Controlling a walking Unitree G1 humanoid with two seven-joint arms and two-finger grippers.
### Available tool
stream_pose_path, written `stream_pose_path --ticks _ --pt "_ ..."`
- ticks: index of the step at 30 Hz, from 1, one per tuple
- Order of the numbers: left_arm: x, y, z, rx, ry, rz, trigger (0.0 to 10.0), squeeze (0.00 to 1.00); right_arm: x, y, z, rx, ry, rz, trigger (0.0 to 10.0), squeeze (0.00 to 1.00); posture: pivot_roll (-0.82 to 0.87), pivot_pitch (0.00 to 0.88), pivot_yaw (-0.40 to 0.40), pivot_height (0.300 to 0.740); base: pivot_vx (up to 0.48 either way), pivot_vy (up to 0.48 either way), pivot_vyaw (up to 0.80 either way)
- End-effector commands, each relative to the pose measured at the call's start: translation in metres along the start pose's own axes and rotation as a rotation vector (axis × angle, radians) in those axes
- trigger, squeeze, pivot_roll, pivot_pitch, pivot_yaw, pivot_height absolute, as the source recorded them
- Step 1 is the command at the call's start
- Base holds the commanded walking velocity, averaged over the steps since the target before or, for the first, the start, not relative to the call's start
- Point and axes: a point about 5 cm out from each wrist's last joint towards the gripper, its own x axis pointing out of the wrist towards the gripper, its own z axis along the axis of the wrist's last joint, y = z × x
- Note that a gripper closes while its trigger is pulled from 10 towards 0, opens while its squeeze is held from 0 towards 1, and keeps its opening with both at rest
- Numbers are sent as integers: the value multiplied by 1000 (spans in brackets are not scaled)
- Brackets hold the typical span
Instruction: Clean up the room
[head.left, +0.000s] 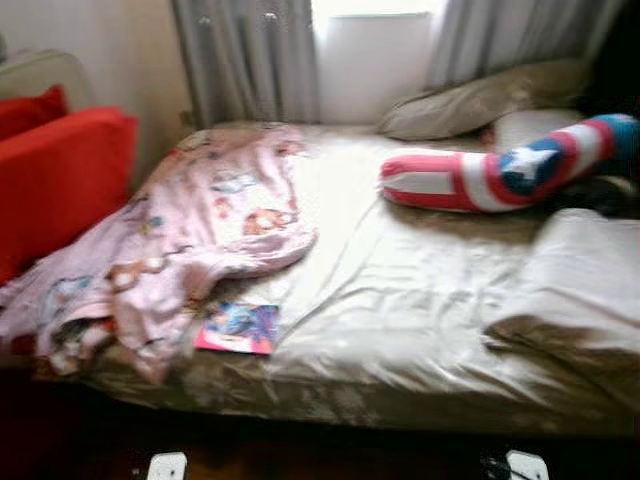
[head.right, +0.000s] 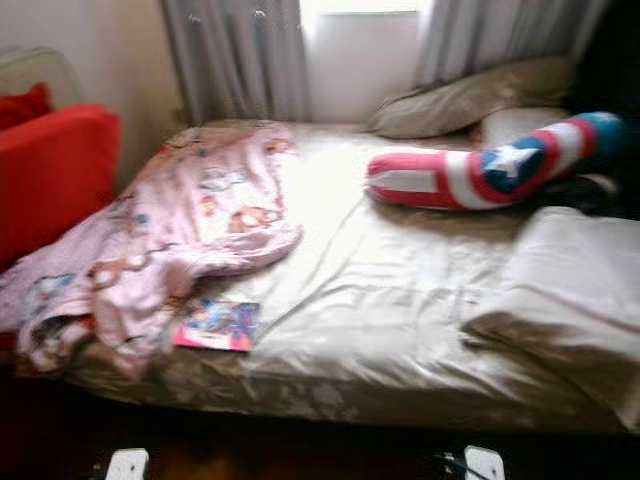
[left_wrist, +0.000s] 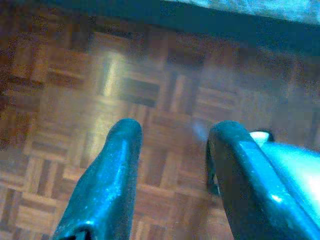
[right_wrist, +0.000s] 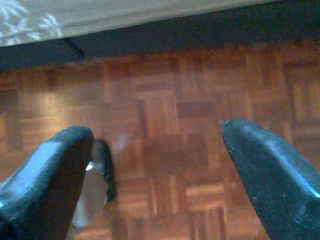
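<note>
A bed (head.left: 400, 330) with a beige sheet stands in front of me. A crumpled pink blanket (head.left: 190, 230) with cartoon prints lies on its left side and hangs over the edge. A small colourful book (head.left: 238, 328) rests near the front edge beside the blanket. A long red, white and blue pillow (head.left: 490, 175) with a star lies at the back right. My left gripper (left_wrist: 170, 145) hangs open over the wooden floor, nothing between its fingers. My right gripper (right_wrist: 157, 150) hangs wide open over the floor by the bed's base.
A red armchair (head.left: 55, 175) stands left of the bed. Beige pillows (head.left: 480, 100) lie at the head, another (head.left: 580, 280) at the right. Grey curtains (head.left: 245, 60) frame a bright window behind. Parquet floor (right_wrist: 165, 110) runs along the bed's front.
</note>
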Motion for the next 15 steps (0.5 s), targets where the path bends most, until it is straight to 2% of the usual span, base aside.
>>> stream_pose_path --ticks 1,11,15 --pt "1 -1 4 15 -9 -3 10000 0 -1 -4 0 8 -8 -10 10000 0 9 0 3 740 0 -307 0" --pt "1 -5 4 20 -12 -11 10000 0 -1 -3 2 42 -26 -16 10000 0 -5 0 8 740 0 -307 0" --pt "5 -20 12 20 -24 -28 10000 0 -1 -4 2 42 -25 -22 10000 0 -5 0 10 740 0 -308 0"
